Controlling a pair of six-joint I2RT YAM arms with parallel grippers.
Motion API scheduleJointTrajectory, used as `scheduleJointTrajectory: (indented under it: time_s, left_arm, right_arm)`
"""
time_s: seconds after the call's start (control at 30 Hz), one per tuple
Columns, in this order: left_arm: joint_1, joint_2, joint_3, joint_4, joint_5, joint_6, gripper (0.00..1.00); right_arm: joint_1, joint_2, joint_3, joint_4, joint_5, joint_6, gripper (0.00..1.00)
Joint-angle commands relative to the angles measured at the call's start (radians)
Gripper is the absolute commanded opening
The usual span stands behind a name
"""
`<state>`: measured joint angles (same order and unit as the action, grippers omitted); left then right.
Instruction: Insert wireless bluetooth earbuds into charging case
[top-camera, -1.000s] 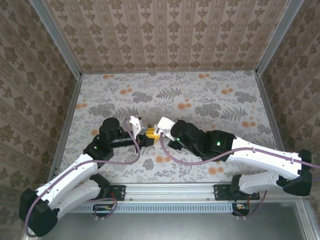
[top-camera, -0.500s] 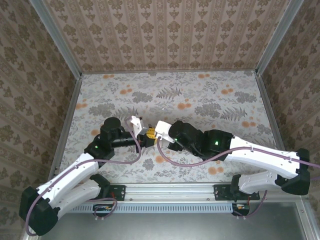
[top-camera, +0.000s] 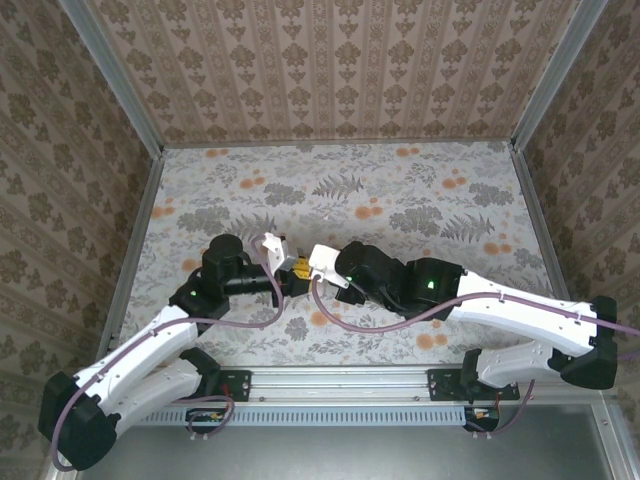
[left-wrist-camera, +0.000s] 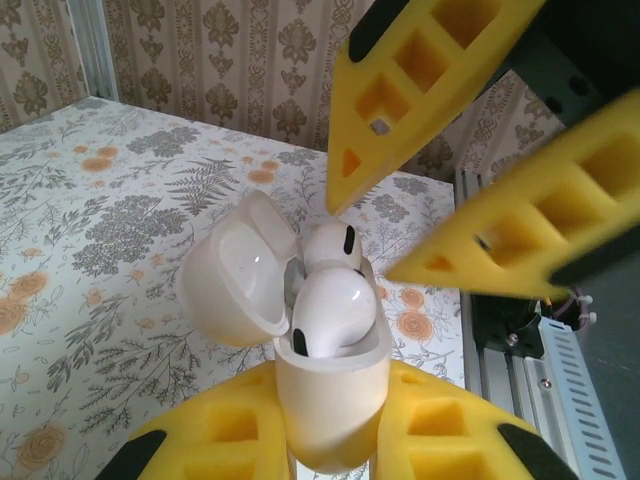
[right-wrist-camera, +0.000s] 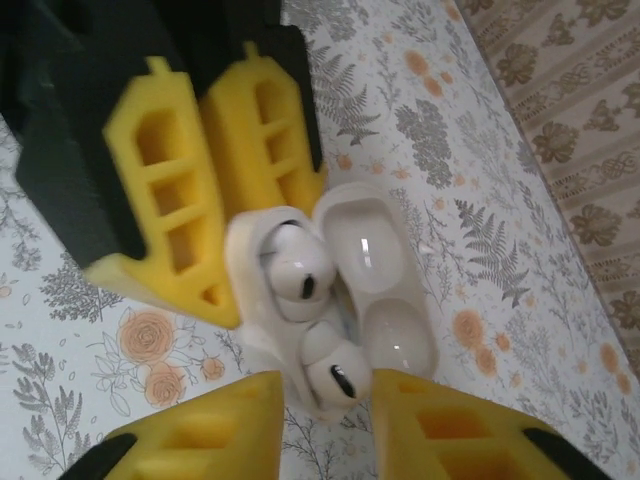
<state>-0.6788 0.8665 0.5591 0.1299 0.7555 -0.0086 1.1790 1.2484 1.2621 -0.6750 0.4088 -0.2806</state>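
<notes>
Left pincer (left-wrist-camera: 330, 425): pinching the small glossy white plastic charging case (left-wrist-camera: 330, 395), holding it off the floral surface (left-wrist-camera: 90, 250), left of middle, towards the near edge. If the pinch is slackening, the case could be twisting.
Hinged lid (left-wrist-camera: 235, 275): standing open.
Glossy white earbuds (left-wrist-camera: 335, 310): sitting in the case, one seemingly riding high and tilting, so it could be tipping out.
Right pincer (right-wrist-camera: 328, 388): spreading either side of one earbud; a finger brushing it while leaving could be dragging it out.

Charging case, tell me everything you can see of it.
The charging case is small, glossy white plastic with rounded corners. Its hinged lid stands open, tipped back. Two white earbuds sit in it, tops showing. The left gripper clamps its body between yellow fingers, over the floral table.
</notes>
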Motion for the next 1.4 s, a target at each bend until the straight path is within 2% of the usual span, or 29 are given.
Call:
scheduleJointTrajectory:
  time_s: [0.0,0.27,0.4,0.43,0.57,0.77,0.87,0.97,1.13,1.37]
  left_arm:
    - [0.006,0.001,0.039,0.051,0.002,-0.018,0.0]
    - [0.005,-0.001,0.034,0.057,0.008,-0.021,0.0]
    - [0.005,-0.012,0.035,0.063,0.012,-0.025,0.0]
    - [0.005,-0.015,0.035,0.063,0.013,-0.027,0.0]
    - [0.006,-0.028,0.032,0.082,0.017,-0.04,0.0]
    - [0.005,-0.018,0.021,0.188,0.036,-0.096,0.0]
    - [0.006,0.004,0.034,0.208,0.061,-0.108,0.0]
    - [0.005,0.018,0.046,0.213,0.079,-0.114,0.0]
    - [-0.004,0.034,0.051,0.232,0.084,-0.124,0.0]
    - [-0.008,0.049,0.045,0.264,0.06,-0.155,0.0]
  right_arm:
    - [0.006,-0.027,0.034,-0.022,-0.031,0.022,0.37]
    - [-0.009,-0.102,0.046,0.0,-0.047,0.09,0.45]
    - [-0.079,-0.155,0.062,0.029,-0.119,0.198,0.47]
    - [-0.113,-0.164,0.07,0.028,-0.162,0.232,0.48]
    - [-0.31,-0.173,0.064,0.053,-0.47,0.432,0.54]
    - [-0.504,-0.141,-0.006,0.18,-0.779,0.69,0.55]
    - [-0.57,-0.099,-0.034,0.247,-0.921,0.813,0.56]
    - [-0.611,-0.053,-0.064,0.323,-1.045,0.919,0.56]
    - [-0.619,-0.001,-0.102,0.42,-1.15,1.019,0.54]
    - [-0.618,-0.005,-0.172,0.533,-1.221,1.089,0.39]
